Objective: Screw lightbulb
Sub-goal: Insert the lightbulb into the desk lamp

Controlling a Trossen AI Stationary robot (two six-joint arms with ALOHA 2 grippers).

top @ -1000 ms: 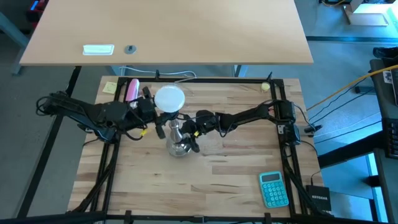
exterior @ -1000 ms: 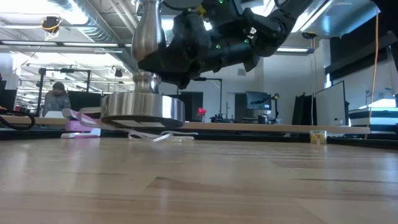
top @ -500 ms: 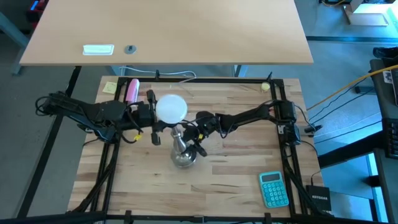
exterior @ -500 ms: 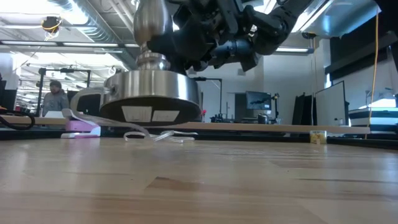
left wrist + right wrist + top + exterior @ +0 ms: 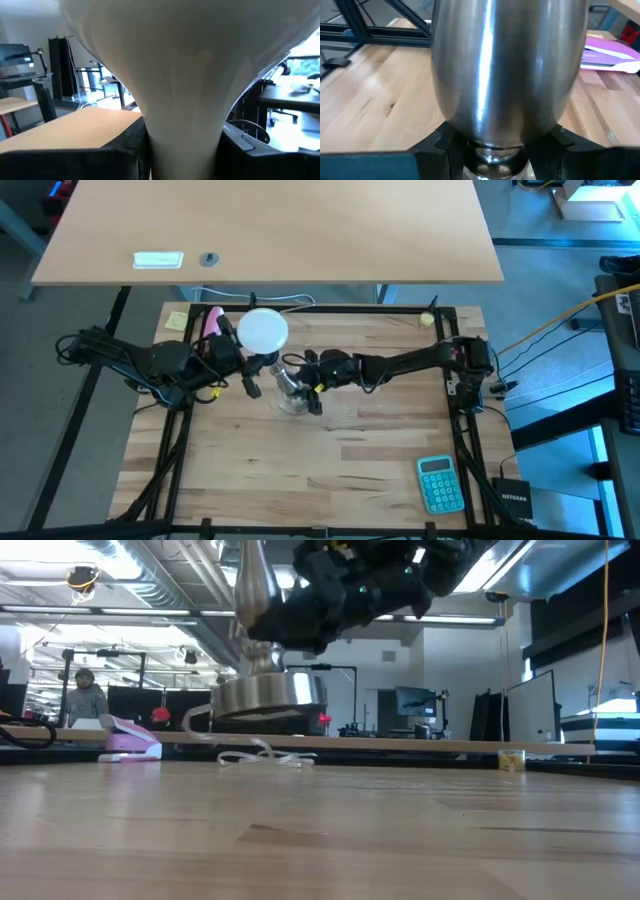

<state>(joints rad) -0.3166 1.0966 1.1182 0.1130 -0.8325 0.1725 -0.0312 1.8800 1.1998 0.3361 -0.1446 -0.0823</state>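
A: What sits nearest the right gripper (image 5: 296,372)?

B: A polished metal socket stand (image 5: 291,392). The right gripper's fingers (image 5: 551,141) clamp its narrow stem just under the bulging steel body, seen close in the right wrist view. In the low view the stand's round base (image 5: 269,698) hangs tilted, clear of the wooden table (image 5: 350,455).

A: And the left gripper (image 5: 252,360)?

B: It meets the right one above the middle of the table's far half. Its fingers (image 5: 129,142) are closed on the tapering neck of the white frosted lightbulb (image 5: 263,330), whose globe rides above the fingers and just beside the stand's top.

A: What lies around the pair?

B: A clear cord (image 5: 255,754) trails from the stand down onto the table below the grippers. Beyond the left gripper, at the table's far edge, lies a pink object (image 5: 211,323) beside a yellow sticky note (image 5: 177,320). Well away from both grippers, on the near side by the right arm's base, rests a teal calculator (image 5: 440,484).

A: Farther back?

B: A second tabletop (image 5: 300,230), and in the low view a person (image 5: 86,697) stands deep in the room.
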